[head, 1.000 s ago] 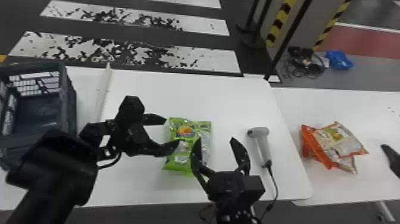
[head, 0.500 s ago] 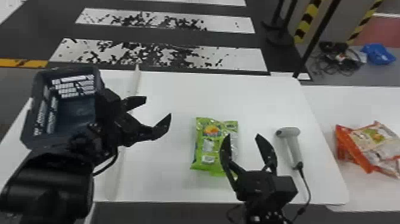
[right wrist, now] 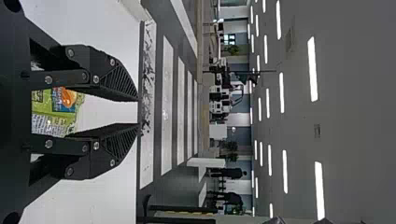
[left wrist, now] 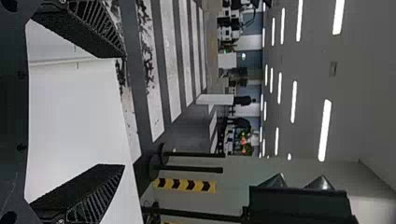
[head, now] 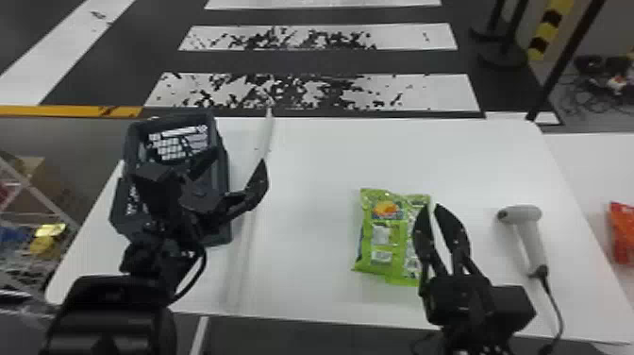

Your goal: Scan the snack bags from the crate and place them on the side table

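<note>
Head view: scanner [head: 531, 236], crate [head: 170, 122]; wrist views: ceiling lights [left wrist: 324, 130].

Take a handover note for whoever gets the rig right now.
Left gripper: empty, jaws wide apart, over the crate.
Right gripper: empty, jaws narrowly apart, near the green snack bag.
Scanner: lying on the main table, right of that bag.
Done: a red-orange bag is on the side table.
Left: the green bag still needs moving there; can't tell if it's been scanned. Crate contents are partly hidden; check them.
</note>
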`<state>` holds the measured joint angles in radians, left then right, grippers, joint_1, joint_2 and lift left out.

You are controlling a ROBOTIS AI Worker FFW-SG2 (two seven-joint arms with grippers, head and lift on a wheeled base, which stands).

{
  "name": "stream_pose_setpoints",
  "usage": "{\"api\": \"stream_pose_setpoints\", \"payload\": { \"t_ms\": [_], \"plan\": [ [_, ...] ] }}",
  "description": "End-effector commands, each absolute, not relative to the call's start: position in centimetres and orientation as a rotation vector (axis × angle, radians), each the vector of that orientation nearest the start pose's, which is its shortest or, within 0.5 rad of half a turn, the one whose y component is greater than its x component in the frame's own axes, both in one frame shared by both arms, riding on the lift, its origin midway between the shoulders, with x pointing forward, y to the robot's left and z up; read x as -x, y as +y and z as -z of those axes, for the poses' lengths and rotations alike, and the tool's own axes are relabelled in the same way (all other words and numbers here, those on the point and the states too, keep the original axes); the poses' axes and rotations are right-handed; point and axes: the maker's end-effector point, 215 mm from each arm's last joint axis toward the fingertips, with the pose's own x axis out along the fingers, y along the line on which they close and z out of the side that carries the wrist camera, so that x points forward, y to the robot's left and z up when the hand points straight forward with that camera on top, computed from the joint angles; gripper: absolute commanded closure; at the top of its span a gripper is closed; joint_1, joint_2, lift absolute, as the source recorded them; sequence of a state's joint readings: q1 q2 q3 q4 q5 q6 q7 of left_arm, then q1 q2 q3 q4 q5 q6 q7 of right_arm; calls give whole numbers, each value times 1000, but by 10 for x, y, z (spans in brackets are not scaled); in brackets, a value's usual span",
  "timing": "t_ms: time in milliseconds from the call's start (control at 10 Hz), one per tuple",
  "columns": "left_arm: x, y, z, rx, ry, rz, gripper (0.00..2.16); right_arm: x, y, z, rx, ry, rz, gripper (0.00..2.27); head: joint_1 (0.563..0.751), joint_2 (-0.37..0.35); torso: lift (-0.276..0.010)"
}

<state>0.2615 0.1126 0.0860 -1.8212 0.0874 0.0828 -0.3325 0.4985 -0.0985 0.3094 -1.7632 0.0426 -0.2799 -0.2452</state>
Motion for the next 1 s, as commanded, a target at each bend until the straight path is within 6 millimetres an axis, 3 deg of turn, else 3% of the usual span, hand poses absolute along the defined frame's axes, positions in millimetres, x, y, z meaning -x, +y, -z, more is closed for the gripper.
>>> {"api": "stream_pose_setpoints", "payload": {
  "t_ms": [0, 100, 300, 900],
  "plan": [
    [-501, 254, 360, 1, 50, 206, 22, -406, -112, 421, 28, 98, -100, 2040, 695, 117, -50],
    [-497, 266, 358, -5, 33, 176, 22, -409, -111, 425, 45, 126, -105, 2240, 695, 152, -50],
    [-487, 282, 364, 1, 41, 142, 22, -418, -99, 453, 93, 244, -184, 2250, 695, 198, -50],
    [-474, 285, 364, 10, 25, 139, 22, -436, -103, 545, 185, 487, -250, 2250, 695, 225, -50]
  ]
}}
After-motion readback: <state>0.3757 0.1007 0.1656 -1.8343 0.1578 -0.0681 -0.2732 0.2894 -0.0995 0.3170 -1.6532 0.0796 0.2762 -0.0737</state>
